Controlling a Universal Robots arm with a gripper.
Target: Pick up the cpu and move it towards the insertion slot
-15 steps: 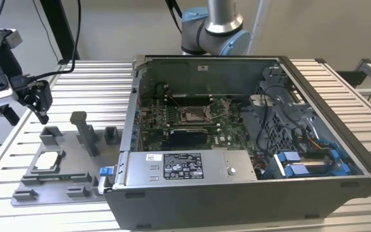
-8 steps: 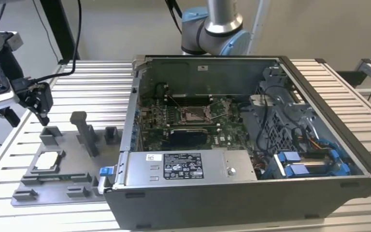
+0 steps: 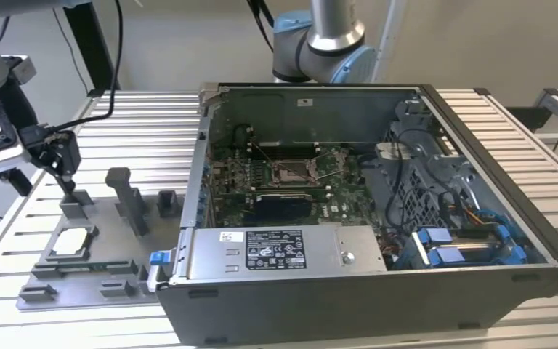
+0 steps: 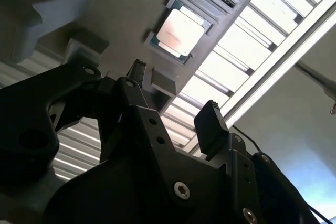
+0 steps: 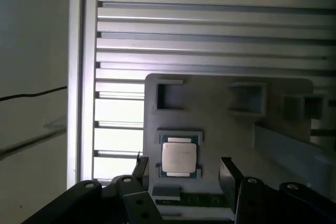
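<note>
In the exterior view the tool point(image 3: 44, 182) hung over the far end of a grey tray point(image 3: 56, 280) on the slatted worktop point(image 3: 143, 123), its jaws spread and holding nothing. The cpu point(image 3: 72, 243) lay flat in a recess of that tray, apart from the tool. The insertion slot point(image 3: 293, 171) sat well away on the board inside the open computer case point(image 3: 357, 305). In the second wrist view the cpu point(image 4: 180, 31) showed its pale metal top framed by a thin green rim, seated square in its pocket. The two black fingertips point(image 4: 210, 121) stood wide apart, short of the chip, with nothing between them. In the first wrist view the cpu point(image 5: 179, 157) lay roughly on the line between the fingertips point(image 5: 227, 171), which were clear of both the chip and the pocket walls. The chip looked light, thin and stiff. Its smooth lid was likely slippery and its underside probably delicate, so the best hold seemed to be a gentle pinch on two opposite edges at the green rim, with the chip kept level. The pocket walls appeared to leave little room beside those edges.
</note>
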